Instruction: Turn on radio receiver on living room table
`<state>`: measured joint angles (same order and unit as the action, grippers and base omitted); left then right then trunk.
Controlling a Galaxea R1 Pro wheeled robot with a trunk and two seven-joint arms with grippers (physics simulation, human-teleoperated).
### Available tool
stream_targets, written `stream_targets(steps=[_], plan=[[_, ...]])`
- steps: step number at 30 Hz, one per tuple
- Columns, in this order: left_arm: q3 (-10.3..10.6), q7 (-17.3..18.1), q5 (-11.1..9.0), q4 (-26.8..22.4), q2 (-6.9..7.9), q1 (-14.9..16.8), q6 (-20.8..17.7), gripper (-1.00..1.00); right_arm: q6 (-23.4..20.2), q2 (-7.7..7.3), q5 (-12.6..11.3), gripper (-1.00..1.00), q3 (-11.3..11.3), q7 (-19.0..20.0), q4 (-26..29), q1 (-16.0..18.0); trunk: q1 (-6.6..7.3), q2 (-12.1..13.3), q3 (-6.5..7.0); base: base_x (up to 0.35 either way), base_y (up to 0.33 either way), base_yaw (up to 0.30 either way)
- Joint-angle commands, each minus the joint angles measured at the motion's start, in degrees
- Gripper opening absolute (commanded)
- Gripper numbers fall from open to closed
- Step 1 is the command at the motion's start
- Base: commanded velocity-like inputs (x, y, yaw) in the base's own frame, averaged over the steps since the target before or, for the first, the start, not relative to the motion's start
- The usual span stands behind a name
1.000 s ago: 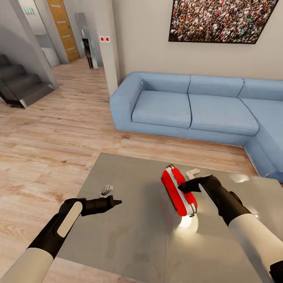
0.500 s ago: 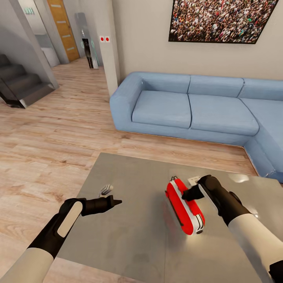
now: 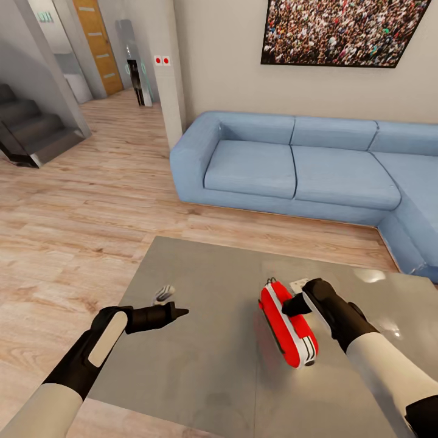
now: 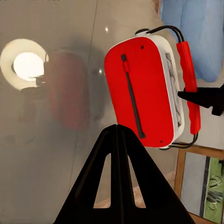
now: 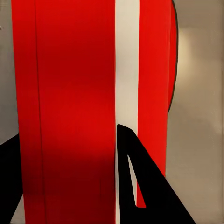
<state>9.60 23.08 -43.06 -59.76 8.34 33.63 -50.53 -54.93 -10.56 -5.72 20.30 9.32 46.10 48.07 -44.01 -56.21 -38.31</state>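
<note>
Above the right half of the glossy grey surface (image 3: 201, 340): the radio receiver (image 3: 288, 324), a flat red box with a white rim band, hanging by its handle from the right hand and leaning slightly, one broad red face toward the left arm. Dark slot runs along that face in the left wrist view (image 4: 140, 95); thick red handle on short black wire ends runs along the far edge.

Right hand (image 3: 291, 304): black, at the receiver's red handle, fingers closed around it. In the right wrist view the red face and white band (image 5: 74, 93) sit directly ahead of the fingers (image 5: 140, 182), which stand apart on either side of the red handle and grip it.

Left hand (image 3: 180, 313): fingers pressed together, holding nothing, hovering over the surface well apart from the receiver, pointing toward it.

Surroundings: blue corner sofa (image 3: 292, 167) beyond the surface; crowd picture (image 3: 344, 30) on the beige wall; light wood plank floor (image 3: 79, 213); grey stairs (image 3: 30, 131) at far left.
</note>
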Motion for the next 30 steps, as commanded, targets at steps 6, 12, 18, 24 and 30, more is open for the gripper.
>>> stream_targets(steps=[6,12,18,24,30], plan=[[0.0,0.0,0.0,0.3,0.11,0.0,0.0,-1.0,0.2,0.0,-0.2,-1.0,0.0,0.0,0.2,0.0,0.0,0.0,0.0,0.0,0.0,0.0],[-0.1,0.0,0.0,0.5,0.26,0.0,0.0,-1.0,4.3,-0.06,-0.3,-1.0,-0.1,0.2,0.2,0.0,0.0,0.0,0.0,0.0,0.0,0.0],[-0.1,0.0,0.0,0.5,0.27,0.0,0.0,-1.0,7.1,-0.01,-0.6,-1.0,-0.1,0.1,-0.4,0.0,0.0,0.0,0.0,0.0,0.0,0.0],[0.0,0.0,0.0,0.5,0.18,0.0,0.0,-1.0,10.4,0.1,-0.6,-1.0,0.0,0.1,-4.1,0.0,0.0,0.0,0.0,0.0,0.0,0.0],[0.0,0.0,0.0,0.4,0.18,0.0,0.0,-1.0,11.3,0.78,-0.5,-1.0,0.0,-0.1,-7.6,0.0,0.0,0.0,0.0,0.0,0.0,0.0]])
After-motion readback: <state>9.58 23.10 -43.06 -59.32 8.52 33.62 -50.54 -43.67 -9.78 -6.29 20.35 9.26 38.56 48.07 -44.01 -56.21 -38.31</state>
